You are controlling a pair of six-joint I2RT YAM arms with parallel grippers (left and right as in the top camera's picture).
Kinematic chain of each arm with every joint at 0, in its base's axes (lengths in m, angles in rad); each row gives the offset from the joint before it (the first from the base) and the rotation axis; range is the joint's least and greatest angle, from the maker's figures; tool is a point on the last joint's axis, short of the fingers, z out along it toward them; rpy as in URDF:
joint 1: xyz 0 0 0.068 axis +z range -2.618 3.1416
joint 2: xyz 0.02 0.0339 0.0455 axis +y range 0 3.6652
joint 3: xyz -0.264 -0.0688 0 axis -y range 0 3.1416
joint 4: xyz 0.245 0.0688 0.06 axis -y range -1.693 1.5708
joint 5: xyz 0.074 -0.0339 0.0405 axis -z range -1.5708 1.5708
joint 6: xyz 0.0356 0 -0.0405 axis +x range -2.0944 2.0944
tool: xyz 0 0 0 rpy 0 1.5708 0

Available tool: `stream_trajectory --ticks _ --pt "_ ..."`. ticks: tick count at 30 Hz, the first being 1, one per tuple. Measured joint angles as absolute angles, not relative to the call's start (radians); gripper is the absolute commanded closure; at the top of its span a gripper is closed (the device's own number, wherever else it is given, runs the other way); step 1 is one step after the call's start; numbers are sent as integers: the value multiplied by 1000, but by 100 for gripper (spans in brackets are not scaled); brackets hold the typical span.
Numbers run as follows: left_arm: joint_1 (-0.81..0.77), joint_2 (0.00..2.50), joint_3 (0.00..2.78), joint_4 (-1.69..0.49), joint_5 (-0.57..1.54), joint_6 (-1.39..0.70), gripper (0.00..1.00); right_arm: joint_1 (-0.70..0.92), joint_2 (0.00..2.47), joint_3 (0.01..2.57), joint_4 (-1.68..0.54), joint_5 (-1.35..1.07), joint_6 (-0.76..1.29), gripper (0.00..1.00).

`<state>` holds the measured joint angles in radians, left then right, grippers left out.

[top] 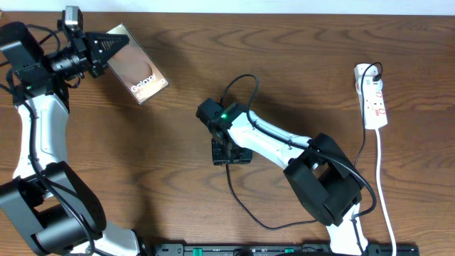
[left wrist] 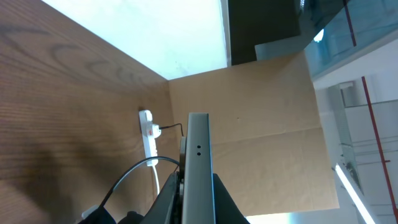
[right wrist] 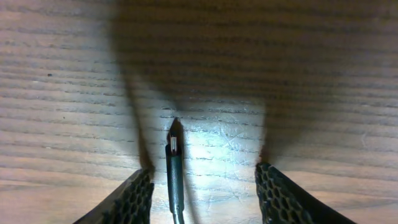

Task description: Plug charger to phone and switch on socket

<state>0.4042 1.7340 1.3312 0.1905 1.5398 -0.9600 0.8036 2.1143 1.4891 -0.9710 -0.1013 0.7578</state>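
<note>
Right pincer (right wrist: 204, 173) open, straddling charger (right wrist: 173, 149) plug on worktop (right wrist: 311, 74), well apart from phone (top: 138, 71). Left pincer (top: 105, 51) clamps phone. Step: grab plug. Next: close squarely, carry to phone port.

Overhead looks straight down on my bench (top: 185, 43). My left wrist view looks across it, sharing the socket (left wrist: 147, 134) with overhead; my right wrist view peers close at the wood.

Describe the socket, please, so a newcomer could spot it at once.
Start at the table's right edge. There lies the socket, a narrow strip. It alone is white with red markings, a black plug at one end.
</note>
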Motion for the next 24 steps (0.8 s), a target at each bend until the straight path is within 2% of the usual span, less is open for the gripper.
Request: stream_trajectory --ticks 3,9,24 --pt "404 1734 1331 191 1540 -960 93 804 2114 1489 -972 -102 759 50" --pt "404 1734 1331 191 1540 -960 93 804 2116 1489 -979 -105 762 66" --pt "404 1734 1331 191 1540 -960 93 804 2118 1489 -979 -113 777 89"
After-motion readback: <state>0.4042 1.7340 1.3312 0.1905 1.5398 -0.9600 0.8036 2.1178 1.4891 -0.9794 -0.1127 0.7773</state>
